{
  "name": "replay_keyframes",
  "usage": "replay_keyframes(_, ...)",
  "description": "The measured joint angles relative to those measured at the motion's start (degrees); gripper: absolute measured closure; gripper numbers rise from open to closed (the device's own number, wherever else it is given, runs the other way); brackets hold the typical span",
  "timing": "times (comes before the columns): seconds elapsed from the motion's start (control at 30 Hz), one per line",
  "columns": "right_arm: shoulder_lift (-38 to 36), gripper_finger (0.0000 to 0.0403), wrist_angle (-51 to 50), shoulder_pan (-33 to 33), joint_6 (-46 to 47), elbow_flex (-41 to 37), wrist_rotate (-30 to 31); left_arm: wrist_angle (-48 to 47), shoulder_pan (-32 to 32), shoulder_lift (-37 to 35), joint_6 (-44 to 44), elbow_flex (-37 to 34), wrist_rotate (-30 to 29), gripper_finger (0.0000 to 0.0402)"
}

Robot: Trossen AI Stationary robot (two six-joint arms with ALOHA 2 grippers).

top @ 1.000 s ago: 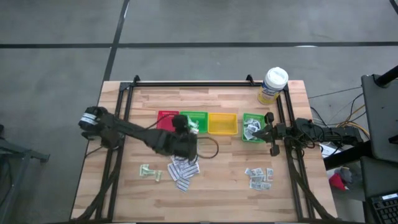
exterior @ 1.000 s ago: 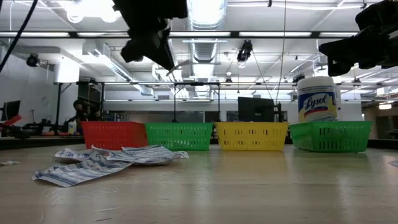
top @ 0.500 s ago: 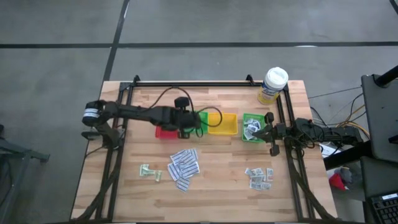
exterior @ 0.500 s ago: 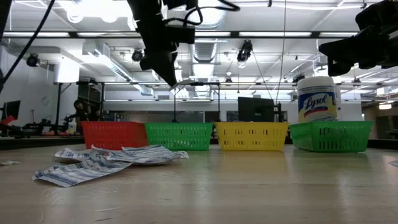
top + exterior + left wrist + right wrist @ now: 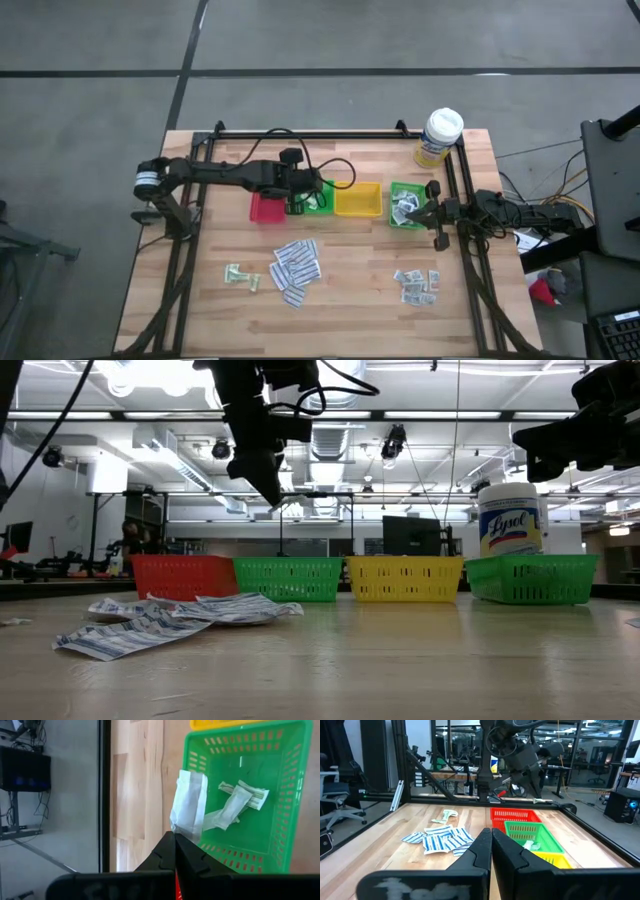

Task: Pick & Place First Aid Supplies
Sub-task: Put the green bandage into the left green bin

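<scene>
Both arms are dark, slim and jointed. The left arm [image 5: 215, 175] carries a pale grey band near its base and a looping black cable behind its wrist. Each gripper ends in two tapered matte-black fingers [image 5: 172, 855].

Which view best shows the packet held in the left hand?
The left wrist view: the white packet hangs from the shut left hand over the green tray's edge, with other packets inside. The high view hides it under the arm, the low view shows only a sliver, and the right wrist view shows it tiny.
</scene>
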Motion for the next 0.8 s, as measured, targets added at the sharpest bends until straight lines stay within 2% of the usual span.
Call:
replay_keyframes(0.27, 0.0, 0.0394, 0.02, 0.0, -0.09, -0.01, 0.0, 1.59, 0.0, 0.87, 0.11, 0.12, 1.16, 0.0401)
replay_keyframes(0.57, 0.11, 0.0394, 0.0, 0.01, 0.01, -0.02, 0.0, 1.44, 0.34, 9.33, 2.91, 2.67, 1.4, 0.0402)
replay_keyframes(0.8, 0.09, 0.0394, -0.02, -0.01, -0.01, -0.02, 0.0, 1.45, 1.32, 14.1, 2.95, 4.42, 3.96, 0.0402)
